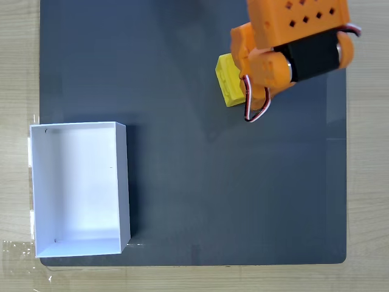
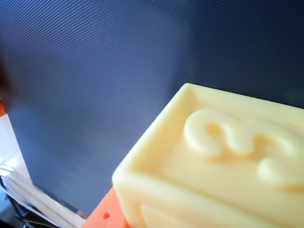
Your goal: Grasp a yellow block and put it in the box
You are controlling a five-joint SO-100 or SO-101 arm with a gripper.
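Dark gray mat covers a pale wooden table in the fixed view. On the mat, near its top right, the yellow block pokes out from the left side of the orange arm, touching it. The gripper's tips are hidden, so I cannot tell if they squeeze the block. In the wrist view the block looks huge, with orange just beside it. The white box sits far off at lower left. Nothing lies between them.
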